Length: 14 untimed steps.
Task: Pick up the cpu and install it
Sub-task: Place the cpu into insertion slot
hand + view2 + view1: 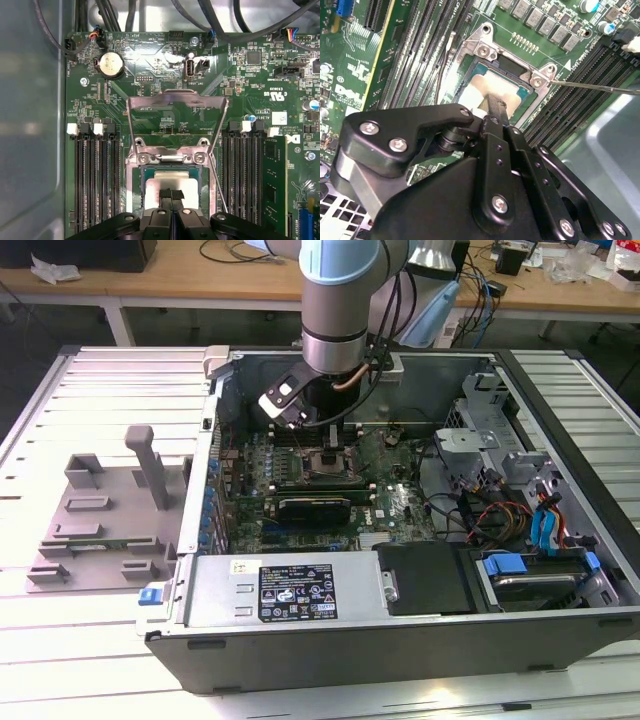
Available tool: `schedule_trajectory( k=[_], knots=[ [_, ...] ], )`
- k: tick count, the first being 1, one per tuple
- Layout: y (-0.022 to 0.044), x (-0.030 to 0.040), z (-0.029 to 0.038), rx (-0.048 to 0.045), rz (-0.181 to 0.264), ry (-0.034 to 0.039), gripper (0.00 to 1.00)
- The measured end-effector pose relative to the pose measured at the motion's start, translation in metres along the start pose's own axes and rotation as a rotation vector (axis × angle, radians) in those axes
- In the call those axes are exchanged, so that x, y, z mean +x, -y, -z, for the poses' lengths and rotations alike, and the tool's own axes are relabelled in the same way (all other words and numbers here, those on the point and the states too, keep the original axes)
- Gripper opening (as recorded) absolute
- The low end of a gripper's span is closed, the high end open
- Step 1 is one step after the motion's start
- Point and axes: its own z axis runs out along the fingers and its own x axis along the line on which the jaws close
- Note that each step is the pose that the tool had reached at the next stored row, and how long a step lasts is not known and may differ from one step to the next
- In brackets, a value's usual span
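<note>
The cpu (172,179) lies flat inside the socket frame (172,158), its pale silvery top facing up and a thin dark border of socket showing around it. The gripper (171,192) stands directly over it with its 2 black fingers (166,196) clenched together, tips down on or just above the metal plate; I cannot tell whether they actually touch. They hold nothing between them. In the second wrist view the same finger (496,107) meets the cpu near one edge.

The socket's hinged load plate (177,96) is swung up and open, and a thin wire lever (218,186) stands just beside the frame. Black memory slots (95,180) flank the socket on both sides, and 1 green memory module (275,185) sits in a slot further out. A round coin battery (110,65) is on the green motherboard (165,117), well apart from the socket.

In the exterior view the arm (340,300) drops from the upper middle of the frame into the open computer case (400,640), which lies on a slatted white tabletop (60,640). A grey fixture (100,520) rests at the exterior view's left, beside the case.
</note>
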Motion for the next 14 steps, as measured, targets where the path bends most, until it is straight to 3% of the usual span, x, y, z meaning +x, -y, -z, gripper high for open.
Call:
schedule_trajectory(
  k=[12,14],
  knots=[
    [0.0,-0.0002,-0.0021,-0.0003,0.0,-0.001,0.11],
    [0.0,-0.0002,-0.0019,0.0001,0.0,-0.0121,0.11]
  ],
)
